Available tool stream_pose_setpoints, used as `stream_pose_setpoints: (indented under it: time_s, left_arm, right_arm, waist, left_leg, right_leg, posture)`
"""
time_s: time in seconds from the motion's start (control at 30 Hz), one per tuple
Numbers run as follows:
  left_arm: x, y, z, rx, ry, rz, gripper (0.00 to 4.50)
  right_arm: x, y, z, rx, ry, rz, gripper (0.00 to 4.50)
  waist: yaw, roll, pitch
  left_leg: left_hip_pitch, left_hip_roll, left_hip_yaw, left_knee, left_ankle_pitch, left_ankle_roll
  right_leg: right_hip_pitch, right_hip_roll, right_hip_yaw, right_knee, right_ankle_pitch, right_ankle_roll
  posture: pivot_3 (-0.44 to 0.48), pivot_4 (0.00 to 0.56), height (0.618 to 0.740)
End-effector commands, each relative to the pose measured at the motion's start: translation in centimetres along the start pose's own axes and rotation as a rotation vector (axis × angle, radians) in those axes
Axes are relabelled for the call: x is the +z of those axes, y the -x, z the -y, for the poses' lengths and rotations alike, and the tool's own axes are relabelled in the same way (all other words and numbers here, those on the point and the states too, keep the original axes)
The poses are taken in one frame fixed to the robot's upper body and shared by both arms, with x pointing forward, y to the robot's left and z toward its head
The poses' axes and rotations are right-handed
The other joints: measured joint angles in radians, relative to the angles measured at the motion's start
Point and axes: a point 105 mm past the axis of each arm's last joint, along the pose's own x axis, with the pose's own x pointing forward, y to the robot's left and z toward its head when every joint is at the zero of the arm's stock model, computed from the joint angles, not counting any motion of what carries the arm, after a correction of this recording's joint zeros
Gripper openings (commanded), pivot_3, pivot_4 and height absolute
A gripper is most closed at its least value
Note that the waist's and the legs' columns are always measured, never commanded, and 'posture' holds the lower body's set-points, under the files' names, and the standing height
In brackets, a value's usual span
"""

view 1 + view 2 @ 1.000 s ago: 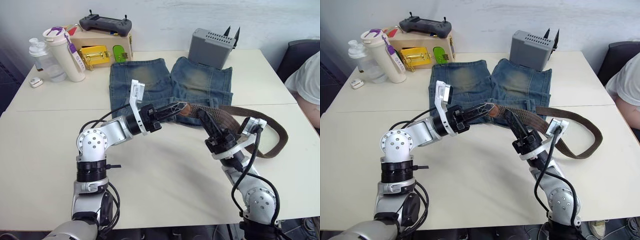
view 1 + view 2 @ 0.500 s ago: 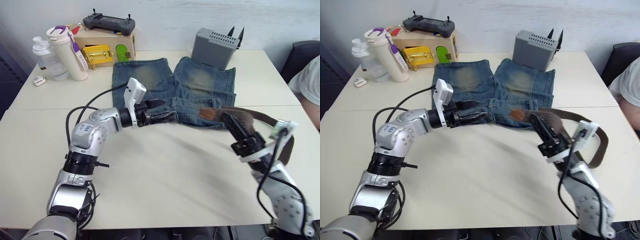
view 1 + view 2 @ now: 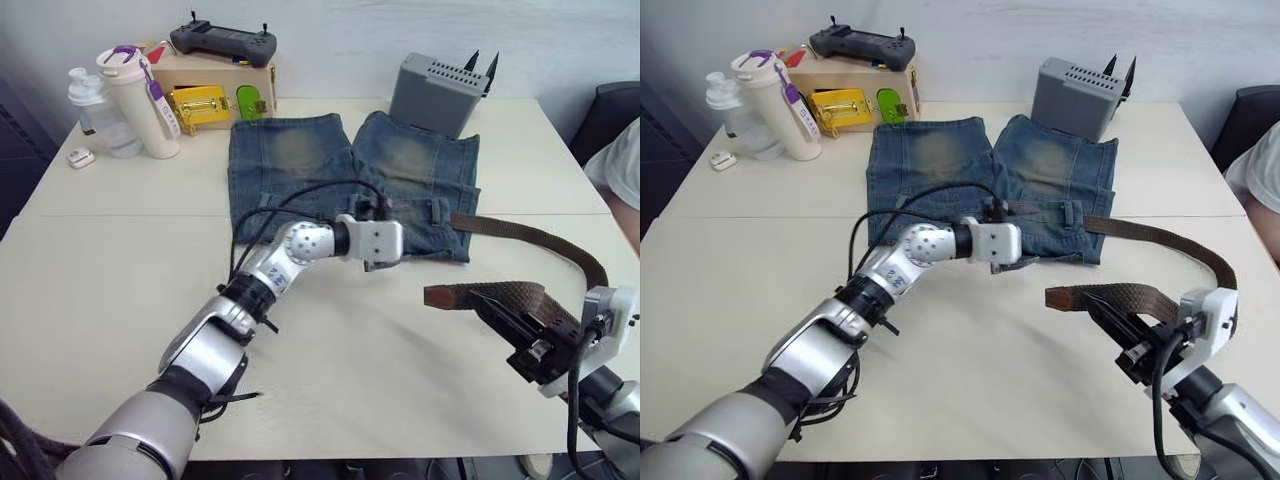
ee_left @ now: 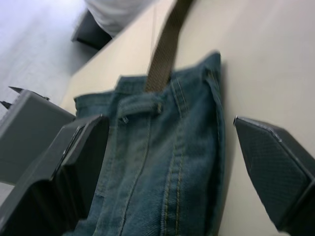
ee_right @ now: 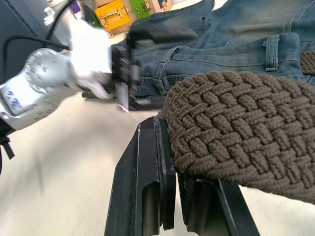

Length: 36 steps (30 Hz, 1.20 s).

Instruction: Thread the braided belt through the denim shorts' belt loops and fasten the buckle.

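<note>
Jaws of the right gripper (image 3: 497, 303), at the lower right of the head views, are clamped on the braided belt (image 3: 505, 296) a little behind its tan tip, holding that end up off the table (image 3: 120, 270). From there the belt curves back along the right side and runs to the waistband of the denim shorts (image 3: 300, 160), which lie flat at the upper middle with their legs toward the far edge. Its far end meets the waistband by a belt loop (image 4: 158, 107); the buckle cannot be made out. Spread wide apart, the left gripper (image 4: 162, 162) sits at the middle, straddling the waistband edge without holding anything.
</note>
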Motion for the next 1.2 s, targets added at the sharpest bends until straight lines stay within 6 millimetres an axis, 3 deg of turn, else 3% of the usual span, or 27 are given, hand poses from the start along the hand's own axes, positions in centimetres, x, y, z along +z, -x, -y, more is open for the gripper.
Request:
stream_pose_setpoints:
  time_s: [0.03, 0.13, 0.27, 0.37, 0.63, 0.8, 1.0, 1.2]
  left_arm:
    - [-0.4, -1.5, 1.2, -0.057, -0.099, -0.055, 4.45]
    - [-0.9, -2.2, 1.3, -0.068, -0.125, -0.114, 4.45]
    - [-1.5, -2.9, 0.0, 0.002, -0.184, -0.207, 4.45]
    - [-2.0, -3.0, 0.5, -0.022, -0.182, -0.245, 3.75]
    - [-2.6, -2.2, 2.3, -0.123, -0.102, -0.219, 0.16]
    - [-2.8, -0.6, 2.8, -0.192, -0.015, -0.149, 0.08]
    - [-2.1, 3.1, 2.8, -0.258, -0.004, 0.0, 0.08]
    - [-1.6, 7.7, 4.9, -0.334, 0.065, 0.025, 0.08]
  right_arm:
    - [1.7, 0.5, -1.1, -0.011, 0.067, 0.063, 0.0]
    - [2.0, 0.7, -1.1, -0.033, 0.079, 0.078, 0.0]
    - [2.8, 0.6, -0.8, -0.094, 0.13, 0.092, 0.0]
    - [3.9, 0.5, 0.3, -0.173, 0.167, 0.12, 0.0]
    - [5.7, 0.2, 1.7, -0.244, 0.229, 0.127, 0.0]
    - [6.3, -0.5, 2.3, -0.257, 0.233, 0.127, 0.0]
    - [6.4, -0.9, 3.8, -0.336, 0.25, 0.019, 0.0]
    - [6.4, -1.3, 2.7, -0.279, 0.182, -0.074, 0.0]
  waist:
    - [0.0, 0.0, 0.0]
    - [0.004, -0.001, 0.0]
    - [0.002, -0.001, 0.0]
    - [-0.002, -0.001, 0.0]
    - [-0.004, -0.002, 0.001]
    - [-0.007, -0.001, 0.0]
    - [-0.013, -0.001, 0.0]
    - [-0.021, 0.0, 0.0]
  left_leg:
    - [-0.001, 0.0, 0.0, 0.0, 0.0, 0.0]
    - [-0.002, 0.0, 0.0, 0.001, 0.001, -0.002]
    - [-0.003, 0.0, 0.0, 0.007, 0.0, 0.0]
    - [-0.003, 0.0, 0.0, 0.01, -0.002, 0.002]
    - [-0.001, 0.0, 0.0, 0.01, 0.001, -0.001]
    - [0.0, 0.002, 0.002, 0.01, 0.004, -0.007]
    - [0.003, 0.003, 0.004, 0.01, 0.005, -0.01]
    - [0.005, 0.003, 0.004, 0.01, 0.006, -0.011]
  right_leg:
    - [-0.001, 0.0, 0.0, 0.0, 0.0, 0.0]
    - [-0.002, -0.001, 0.0, 0.0, 0.0, 0.001]
    - [-0.002, -0.002, 0.0, 0.002, 0.0, 0.001]
    - [-0.002, -0.003, 0.0, 0.005, 0.0, 0.001]
    - [-0.002, -0.001, 0.001, 0.009, 0.001, 0.0]
    - [-0.002, 0.0, 0.001, 0.012, -0.001, -0.003]
    - [-0.002, 0.0, 0.001, 0.016, -0.004, -0.008]
    - [-0.002, 0.0, 0.002, 0.019, -0.005, -0.01]
  posture:
    - [0.0, 0.15, 0.736]
    - [0.0, 0.15, 0.736]
    - [0.0, 0.15, 0.736]
    - [0.0, 0.15, 0.736]
    - [0.0, 0.15, 0.736]
    - [0.0, 0.15, 0.736]
    - [0.0, 0.15, 0.736]
    - [0.0, 0.15, 0.736]
